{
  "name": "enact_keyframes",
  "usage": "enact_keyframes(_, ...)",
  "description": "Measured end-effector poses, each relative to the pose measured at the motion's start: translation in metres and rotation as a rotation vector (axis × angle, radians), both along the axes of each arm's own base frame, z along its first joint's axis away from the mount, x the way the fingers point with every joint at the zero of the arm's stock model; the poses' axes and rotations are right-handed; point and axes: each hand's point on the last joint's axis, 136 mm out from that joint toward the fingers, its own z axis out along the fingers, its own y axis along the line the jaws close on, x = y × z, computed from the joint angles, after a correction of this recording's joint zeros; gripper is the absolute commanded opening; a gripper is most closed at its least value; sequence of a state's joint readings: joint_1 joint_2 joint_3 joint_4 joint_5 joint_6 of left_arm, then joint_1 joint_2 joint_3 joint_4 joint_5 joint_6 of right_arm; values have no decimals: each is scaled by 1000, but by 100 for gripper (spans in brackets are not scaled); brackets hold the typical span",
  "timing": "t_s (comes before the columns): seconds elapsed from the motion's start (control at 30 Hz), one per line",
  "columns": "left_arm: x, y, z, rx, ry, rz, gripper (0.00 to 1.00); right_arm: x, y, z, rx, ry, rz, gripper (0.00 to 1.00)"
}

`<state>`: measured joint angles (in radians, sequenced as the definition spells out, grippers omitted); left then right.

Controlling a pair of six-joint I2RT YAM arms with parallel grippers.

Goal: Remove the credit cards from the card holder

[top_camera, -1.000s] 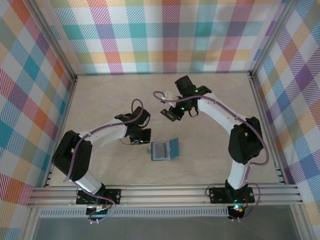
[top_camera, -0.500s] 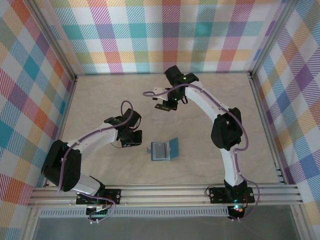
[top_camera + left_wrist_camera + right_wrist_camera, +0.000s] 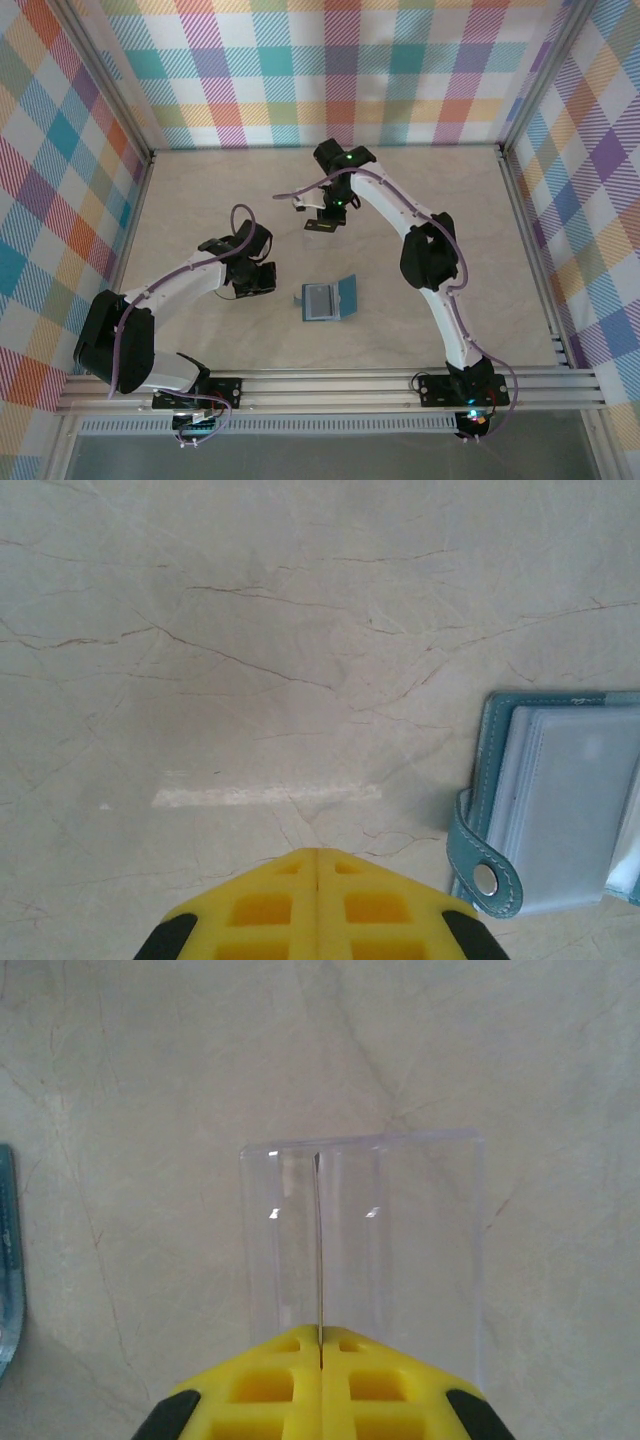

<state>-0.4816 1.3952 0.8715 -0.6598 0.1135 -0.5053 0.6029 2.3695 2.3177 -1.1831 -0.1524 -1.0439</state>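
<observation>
Nearest the arm bases, the card holder (image 3: 328, 300) lies open and flat on the worktop (image 3: 420, 200), teal cover to the right and pale slotted inside facing up. It sits where it sat a second ago. In the left wrist view it (image 3: 560, 810) fills the right edge, its snap tab (image 3: 486, 878) curling off the near corner. Whether any credit cards remain in the slots I cannot tell; the panel reads only as pale grey-blue.

Just left of it, the left hand (image 3: 255, 280) has drawn back: earlier it hovered close beside the holder's left edge, and now there is a clear gap of bare worktop between them. Its yellow fingers (image 3: 260, 910) are pressed together with nothing between them.

Farther out, the right hand (image 3: 322, 222) has edged leftward, the arm stretching out long where a second ago it was more bent. Seen from its wrist, the right hand (image 3: 321, 1332) is clamped on a thin dark card, held over a clear plastic tray on the worktop.

My reading is that a card has been lifted clear of the holder and is being carried off to be set down, with both arms leaving the holder alone for now. That piece is dark, not transparent, so at least one card is probably already out.
</observation>
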Motion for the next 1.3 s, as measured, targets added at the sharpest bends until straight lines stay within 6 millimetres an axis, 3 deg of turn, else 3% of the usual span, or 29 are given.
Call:
enact_keyframes(0.3, 0, 0, 1, -2, -2, 1, 5, -5, -13, -24, -88, 50, -25, 0)
enact_keyframes(0.77, 0, -2, 0, -12, 4, -4, 6, -19, -20, -30, -145, 122, -98, 0)
enact_keyframes(0.83, 0, -3, -1, -14, 5, -4, 6, -20, -19, -34, -152, 128, -94, 4)
enact_keyframes(0.93, 0, -3, -1, -15, 6, -5, 6, -19, -17, -39, -159, 122, -87, 20)
enact_keyframes(1.3, 0, -4, 0, -18, 8, -5, 7, 5, -15, -39, -150, 3, -117, 28)
